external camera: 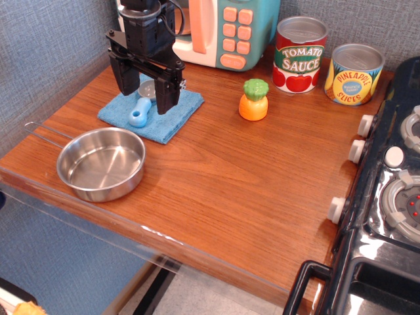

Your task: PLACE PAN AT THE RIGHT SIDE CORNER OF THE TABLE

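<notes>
The pan point(101, 163) is a small shiny round steel pan with a thin wire handle pointing left. It sits on the reddish-brown wooden table point(230, 177) near the front left edge. My gripper point(143, 98) is black, open and empty. It hangs over a blue cloth behind the pan, with a finger point(167, 92) on each side of a small measuring spoon with a blue handle point(140, 111). The gripper is apart from the pan.
A blue cloth point(167, 117) lies at the back left. A toy microwave point(220, 29), a tomato sauce can point(299, 56), a pineapple slices can point(354, 73) and an orange toy fruit point(254, 100) stand behind. A black toy stove point(387, 197) borders the right side.
</notes>
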Robot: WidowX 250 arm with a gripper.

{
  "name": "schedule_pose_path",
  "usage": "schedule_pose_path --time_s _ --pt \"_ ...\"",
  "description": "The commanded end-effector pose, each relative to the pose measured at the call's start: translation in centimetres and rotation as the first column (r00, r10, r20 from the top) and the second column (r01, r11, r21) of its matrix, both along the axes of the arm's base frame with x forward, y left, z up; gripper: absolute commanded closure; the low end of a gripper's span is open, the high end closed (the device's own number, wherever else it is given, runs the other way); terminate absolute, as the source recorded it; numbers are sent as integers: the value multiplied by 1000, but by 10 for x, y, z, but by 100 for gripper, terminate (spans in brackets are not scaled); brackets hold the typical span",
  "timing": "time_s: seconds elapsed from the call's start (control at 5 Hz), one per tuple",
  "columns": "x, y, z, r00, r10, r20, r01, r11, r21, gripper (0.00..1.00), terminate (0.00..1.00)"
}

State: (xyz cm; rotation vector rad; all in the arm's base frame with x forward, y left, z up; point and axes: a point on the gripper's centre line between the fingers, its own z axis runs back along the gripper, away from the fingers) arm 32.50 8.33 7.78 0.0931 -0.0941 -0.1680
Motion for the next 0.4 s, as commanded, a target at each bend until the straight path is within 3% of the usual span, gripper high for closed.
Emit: schedule_pose_path --time_s 0.0,0.2 --pt "0 0 0 1000 0 0 0 1000 0 0 0" --pt "-17 -6 1 1000 3 2 -3 999 -54 0 0"
